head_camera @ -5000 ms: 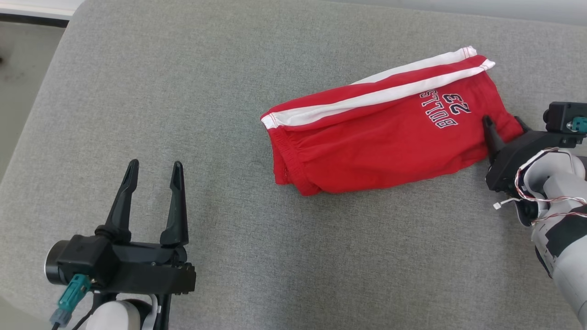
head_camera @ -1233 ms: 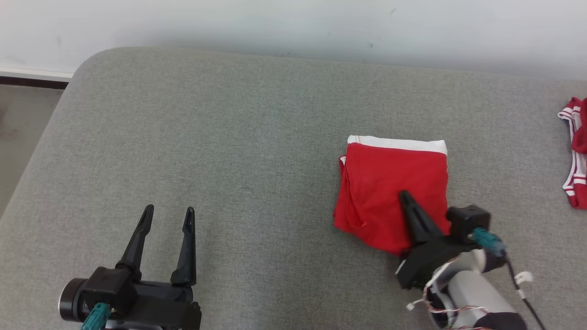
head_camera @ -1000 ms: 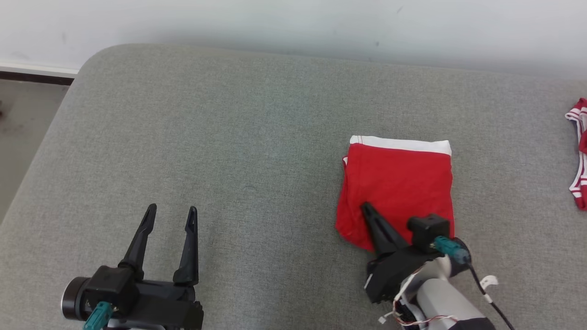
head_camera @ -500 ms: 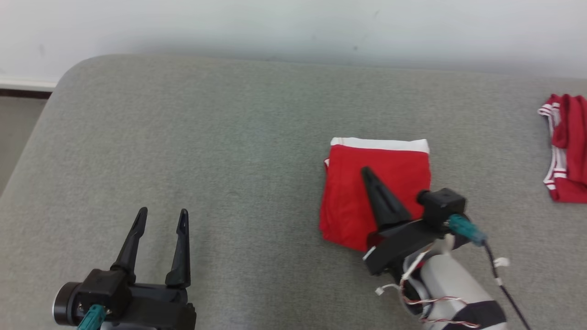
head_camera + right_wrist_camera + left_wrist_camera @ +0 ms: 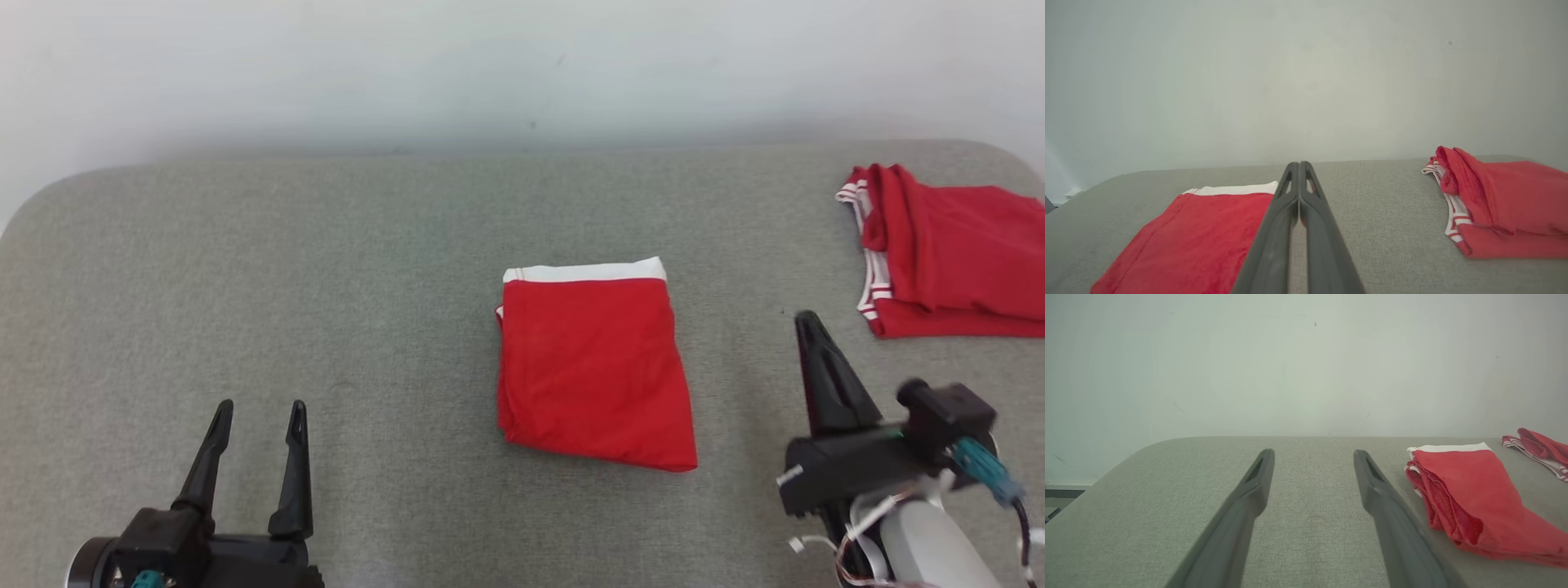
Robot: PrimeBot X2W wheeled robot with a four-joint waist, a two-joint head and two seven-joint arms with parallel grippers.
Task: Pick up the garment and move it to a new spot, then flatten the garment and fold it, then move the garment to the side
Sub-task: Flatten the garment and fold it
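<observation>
The garment is a pair of red shorts with a white stripe along its far edge, folded into a compact rectangle and lying flat mid-surface; it also shows in the left wrist view and right wrist view. My right gripper is shut with nothing in it, hovering to the right of the garment and apart from it; in its own view its fingers press together. At the lower left my left gripper stands open and empty, well clear of the garment, as its spread fingers show.
A second red garment with white trim lies folded at the far right of the grey padded surface; it also appears in the wrist views. A pale wall runs behind the surface's far edge.
The camera has swung right, shifting the whole picture. My shut right gripper has lifted off the folded garment and now sits to its right. The left gripper has stayed open.
</observation>
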